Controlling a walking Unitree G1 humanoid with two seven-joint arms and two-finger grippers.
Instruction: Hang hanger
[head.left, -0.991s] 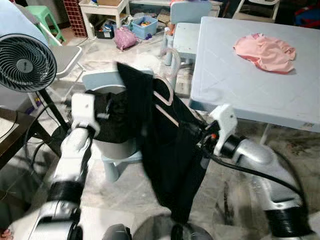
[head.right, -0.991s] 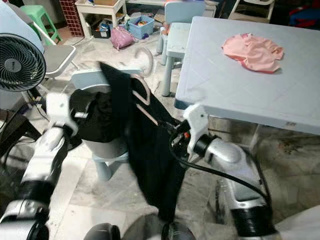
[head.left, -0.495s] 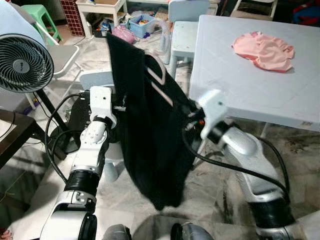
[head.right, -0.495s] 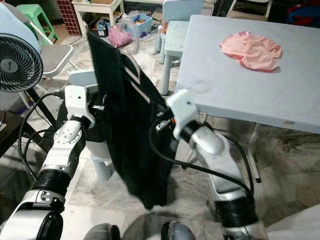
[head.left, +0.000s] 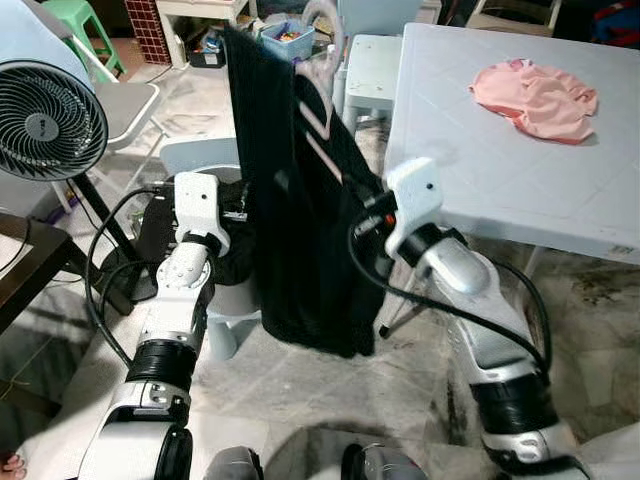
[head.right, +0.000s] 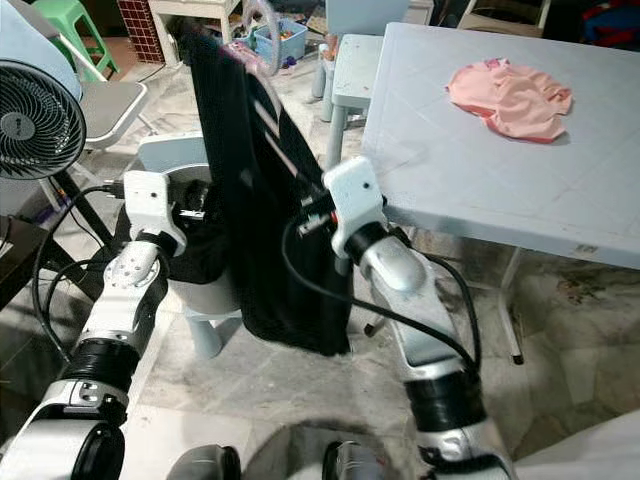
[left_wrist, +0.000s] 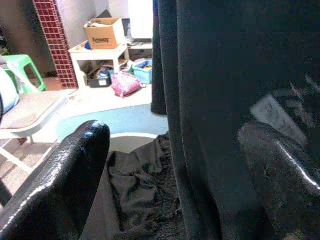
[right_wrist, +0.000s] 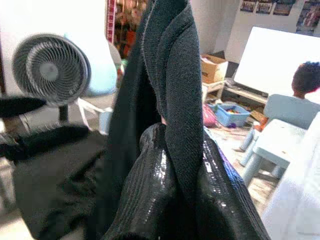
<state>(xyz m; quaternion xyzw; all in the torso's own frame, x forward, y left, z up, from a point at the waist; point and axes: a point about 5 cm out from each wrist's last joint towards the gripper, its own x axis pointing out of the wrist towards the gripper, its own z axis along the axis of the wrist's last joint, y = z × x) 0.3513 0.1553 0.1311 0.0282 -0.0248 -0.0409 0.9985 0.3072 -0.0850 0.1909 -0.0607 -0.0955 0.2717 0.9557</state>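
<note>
While the right gripper (right_wrist: 165, 165) pinches a fold of the black garment (head.left: 300, 220) between its two fingers, the cloth hangs from a pale hanger (head.left: 318, 110) held up at about 12 o'clock in the head views, in front of the robot and between its two arms. The hanger's hook (head.left: 320, 20) rises above the garment's top edge. At 9 o'clock of the garment, the left gripper (left_wrist: 170, 170) is spread wide with nothing between its fingers (left_wrist: 65, 175); the cloth drapes just beside it, over a light blue stool (head.left: 215, 300) that carries more dark fabric (left_wrist: 140, 195). Off at 2 o'clock, a pink cloth (head.left: 535, 100) lies on the pale counter (head.left: 480, 170). A round fan (head.left: 50, 120) stands at 10 o'clock.
</note>
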